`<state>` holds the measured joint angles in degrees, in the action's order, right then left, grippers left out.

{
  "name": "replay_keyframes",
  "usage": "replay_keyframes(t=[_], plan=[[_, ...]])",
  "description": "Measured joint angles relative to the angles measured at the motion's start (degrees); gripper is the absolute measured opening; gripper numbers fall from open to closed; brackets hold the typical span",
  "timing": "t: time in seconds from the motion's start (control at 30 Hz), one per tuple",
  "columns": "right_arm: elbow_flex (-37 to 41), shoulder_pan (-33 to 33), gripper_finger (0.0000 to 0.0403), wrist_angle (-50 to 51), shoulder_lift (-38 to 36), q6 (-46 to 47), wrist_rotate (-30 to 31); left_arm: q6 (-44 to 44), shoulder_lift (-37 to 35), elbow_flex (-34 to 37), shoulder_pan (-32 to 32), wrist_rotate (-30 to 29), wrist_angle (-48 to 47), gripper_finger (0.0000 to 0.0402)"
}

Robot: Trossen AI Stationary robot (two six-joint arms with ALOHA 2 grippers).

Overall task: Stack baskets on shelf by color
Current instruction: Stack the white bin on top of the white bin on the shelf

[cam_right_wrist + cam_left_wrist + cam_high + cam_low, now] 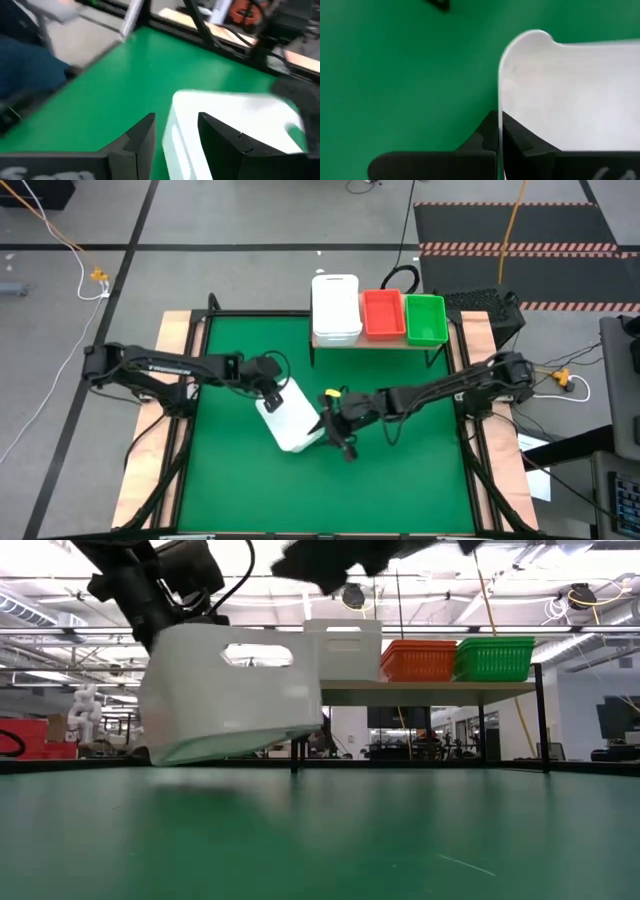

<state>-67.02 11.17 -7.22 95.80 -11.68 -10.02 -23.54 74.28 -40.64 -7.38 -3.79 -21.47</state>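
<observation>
Tabletop (400, 470): green, bare across the lower part of the high view, with nothing standing between the arms and the near edge.

White basket (290, 418): held at the middle of the high view, a little left of centre. In the low view it hangs clear of the tabletop, tilted, its handle slot facing the camera. Its long axis runs from upper left to lower right in the high view.

Left gripper (270, 395): at the basket's upper-left end. The left wrist view shows its fingers (520, 145) pinching the thin white rim, one finger on each side of the wall.

Right gripper (335, 423): just beside the basket's lower-right end. In the right wrist view its fingers (142, 137) are spread, with the basket's near wall in the gap between them, not yet clamped as far as I can tell.

Key relation: the basket lies between the two grippers along its long axis; the left one carries it, and the right is farther from the shelf.

Shelf (345, 343): upper centre of the high view, well apart from the held basket, up and to the right of it.

On the shelf: white stack (336, 306) at the left, orange-red stack (382, 313) in the middle, green stack (426, 318) at the right, side by side.

Likely step: carrying this last white basket onto the white stack.
</observation>
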Motion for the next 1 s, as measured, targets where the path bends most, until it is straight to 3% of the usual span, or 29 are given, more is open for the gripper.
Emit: replay_keyframes(t=[0.13, 0.43, 0.57, 0.8, 1.0], plan=[[-4.16, 1.06, 0.0141, 1.29, 4.99, 2.03, -2.30, -2.17, 3.09, -0.02, 2.92, -1.88, 2.17, 0.0001], [-5.51, 1.30, 0.0141, 5.11, 12.74, 1.69, -0.48, -2.29, 8.50, -0.24, 4.49, -2.58, 5.66, 0.0008], [-5.34, 1.62, 0.0141, 7.30, 11.77, 0.01, -0.74, -1.28, 8.11, -0.24, 4.77, -2.52, 5.53, 0.0004], [-5.42, 3.31, 0.0141, 4.91, 3.93, -2.49, 0.32, -1.56, 8.19, -0.10, 5.57, -2.06, 6.04, 0.0009], [-5.36, 2.10, 0.0141, 8.24, 5.67, 0.42, 0.01, -2.68, 8.34, 0.04, 7.99, -1.80, 9.09, 0.0003]])
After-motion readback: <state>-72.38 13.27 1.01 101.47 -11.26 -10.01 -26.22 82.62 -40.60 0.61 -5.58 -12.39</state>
